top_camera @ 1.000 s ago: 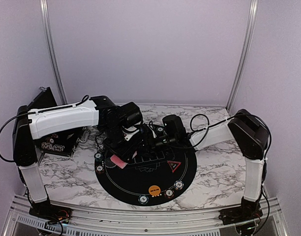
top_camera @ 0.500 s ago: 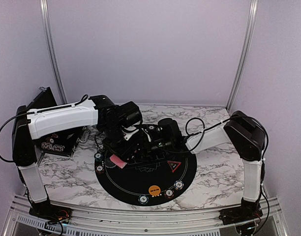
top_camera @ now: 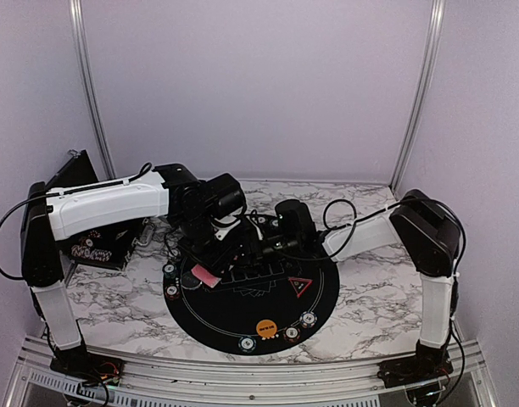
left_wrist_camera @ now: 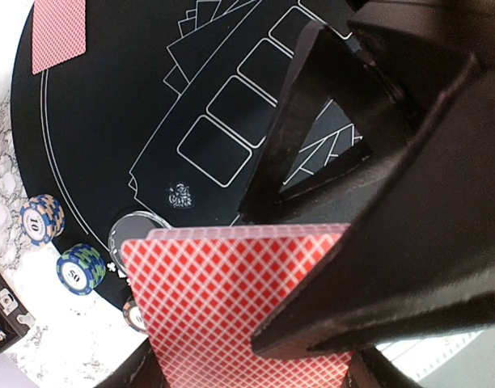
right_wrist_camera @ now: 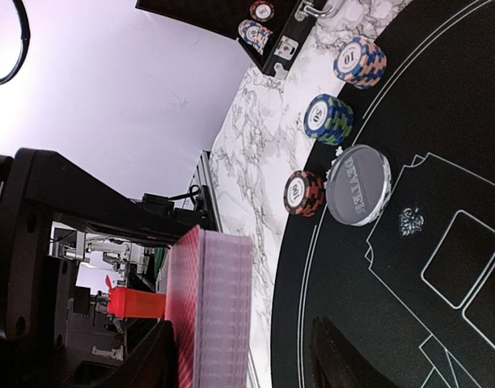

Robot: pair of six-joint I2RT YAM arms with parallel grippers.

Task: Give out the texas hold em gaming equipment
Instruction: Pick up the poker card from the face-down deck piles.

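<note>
Red-backed playing cards form a deck (left_wrist_camera: 223,299) clamped on edge between the jaws of the left gripper (left_wrist_camera: 251,376), raised above the far left part of the round black mat (left_wrist_camera: 110,121). The right gripper (right_wrist_camera: 241,339) meets it from the other side: its jaws stand apart and straddle the deck's free edge, one finger (left_wrist_camera: 292,129) behind the cards and the other across their patterned back. Whether either finger touches a card cannot be told. One single card (left_wrist_camera: 57,32) lies face down on the mat, well apart from the deck. A silver dealer button (right_wrist_camera: 359,184) rests just inside the mat's rim, with a red chip (right_wrist_camera: 304,192) touching it at the rim. A blue-green chip (right_wrist_camera: 327,117) and an orange-blue chip (right_wrist_camera: 359,61) sit on the mat near its edge. An orange disc (top_camera: 265,326) and a red triangle marker (top_camera: 299,285) lie on the mat's near and right parts.
</note>
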